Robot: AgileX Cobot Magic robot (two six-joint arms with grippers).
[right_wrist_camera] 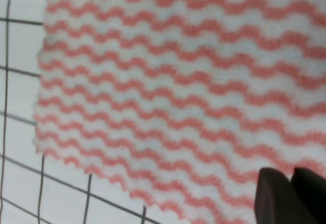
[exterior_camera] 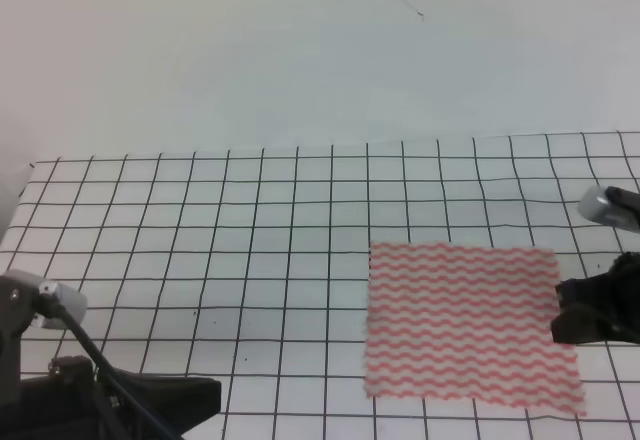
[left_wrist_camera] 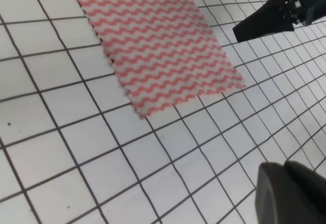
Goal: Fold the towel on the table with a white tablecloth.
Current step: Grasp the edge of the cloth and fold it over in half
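Left arm sits low at 7 o'clock of the high view, black link lying flat, grey wrist joint raised beside it. Left gripper (exterior_camera: 195,398) points toward 3 o'clock, near the surface; only a dark finger tip (left_wrist_camera: 290,193) shows at 5 o'clock in its own wrist view, so jaw state unreadable.

Right arm enters at 3 o'clock of the high view, grey joint above, black body below. Right gripper (exterior_camera: 562,312) points toward 9 o'clock, low over the towel's (exterior_camera: 465,325) right edge. In the right wrist view two dark fingertips (right_wrist_camera: 272,196) sit side by side at 5 o'clock, almost touching, nothing seen between them.
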